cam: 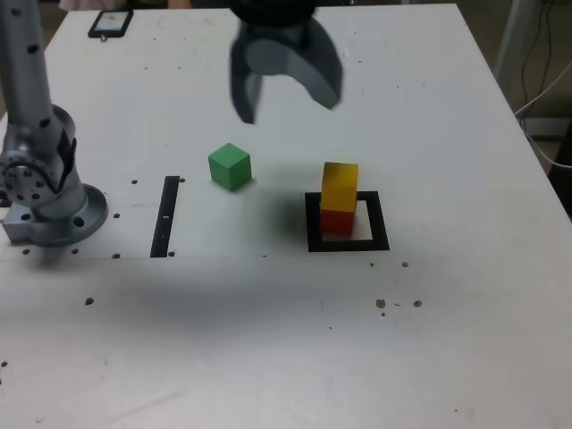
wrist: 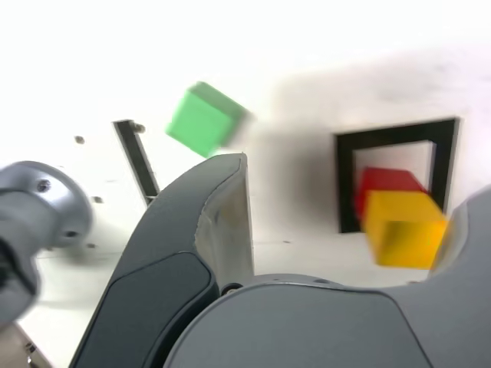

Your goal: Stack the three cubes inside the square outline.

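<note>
The green cube (cam: 230,167) is the 1 block not yet stacked, and the pincer (cam: 288,96) hangs in the air above the table (cam: 447,134) with its jaws spread wide and nothing between them; in the exterior view it sits above and between the green cube and the stack. Just below it to the exterior view's right, the yellow cube (cam: 340,187) rests on the red cube (cam: 337,221), turned a little askew, inside the square outline (cam: 347,243). The green cube lies on the bare table, well apart from the outline toward the exterior view's left, near a straight black strip (cam: 166,216); the arm's base (cam: 45,192) stands beyond that. The block looks light, rigid and matte, so it should not slip; I would take it across 2 opposite flat faces, near mid-height, squared to the jaws. The 2-high stack looks easy to topple.
</note>
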`<action>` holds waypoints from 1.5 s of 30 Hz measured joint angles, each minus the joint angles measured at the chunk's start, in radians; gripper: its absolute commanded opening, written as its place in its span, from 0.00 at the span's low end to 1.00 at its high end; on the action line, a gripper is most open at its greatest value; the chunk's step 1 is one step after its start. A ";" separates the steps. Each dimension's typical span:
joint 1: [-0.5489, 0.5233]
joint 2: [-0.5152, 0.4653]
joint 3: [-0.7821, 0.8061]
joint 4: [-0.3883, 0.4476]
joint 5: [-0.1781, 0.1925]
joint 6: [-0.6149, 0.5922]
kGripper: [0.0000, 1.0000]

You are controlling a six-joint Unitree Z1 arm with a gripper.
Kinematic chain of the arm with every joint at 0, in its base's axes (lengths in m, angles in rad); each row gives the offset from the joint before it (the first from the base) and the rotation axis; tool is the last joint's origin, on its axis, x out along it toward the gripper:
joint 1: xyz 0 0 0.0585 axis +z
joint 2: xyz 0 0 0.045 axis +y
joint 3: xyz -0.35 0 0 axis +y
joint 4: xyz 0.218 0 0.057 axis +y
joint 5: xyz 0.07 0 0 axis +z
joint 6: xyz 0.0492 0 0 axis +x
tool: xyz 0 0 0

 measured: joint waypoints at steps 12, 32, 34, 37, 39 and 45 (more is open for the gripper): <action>0.140 -0.095 0.224 -0.050 0.069 0.213 1.00; 0.124 -0.091 0.402 -0.220 0.104 0.576 0.95; 0.121 -0.076 0.409 -0.231 0.104 0.577 0.95; 0.111 -0.053 0.416 -0.247 0.104 0.577 0.95; 0.106 -0.039 0.423 -0.263 0.105 0.577 0.95; 0.104 0.017 0.460 -0.338 0.102 0.573 0.96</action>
